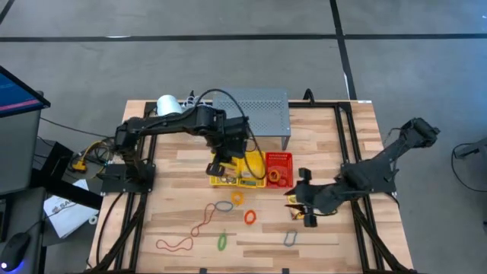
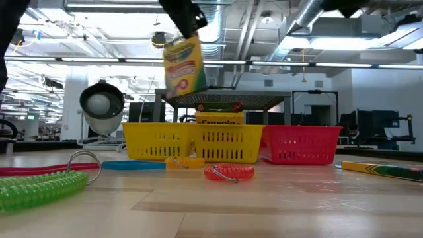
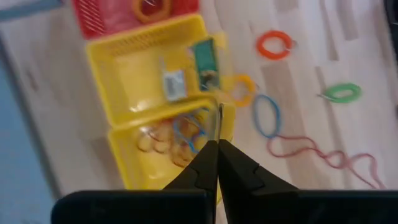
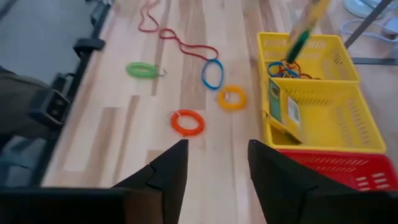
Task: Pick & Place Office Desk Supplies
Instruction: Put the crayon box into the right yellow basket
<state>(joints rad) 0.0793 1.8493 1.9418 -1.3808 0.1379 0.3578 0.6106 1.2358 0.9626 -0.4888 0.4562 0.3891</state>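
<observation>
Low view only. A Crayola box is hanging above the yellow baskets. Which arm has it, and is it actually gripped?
Observer: The left arm has it. The left gripper has its jaws shut on the crayon box, above the yellow baskets.
Operator: Where's the right arm?
Observer: The right gripper is over the table, to the right of the red basket. Its jaws are open and hold nothing.
</observation>
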